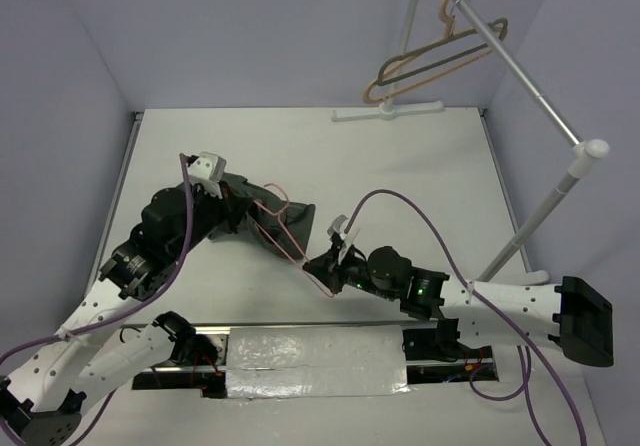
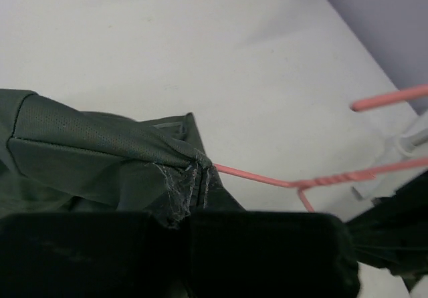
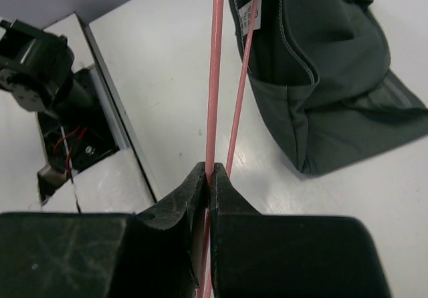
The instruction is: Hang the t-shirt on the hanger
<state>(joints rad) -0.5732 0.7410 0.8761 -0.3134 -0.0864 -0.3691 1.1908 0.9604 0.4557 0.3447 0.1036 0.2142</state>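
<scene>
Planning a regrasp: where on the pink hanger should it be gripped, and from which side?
The bare straight wire of the hanger, from the robot's right, where the right gripper pinches it: the other end meets the t-shirt, and thin wire suits shut fingers.

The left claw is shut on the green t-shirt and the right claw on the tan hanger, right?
Not quite: the right claw is shut on the thin pink hanger, not a tan one; the right wrist view shows it. The left claw is indeed shut on the green t-shirt.
</scene>
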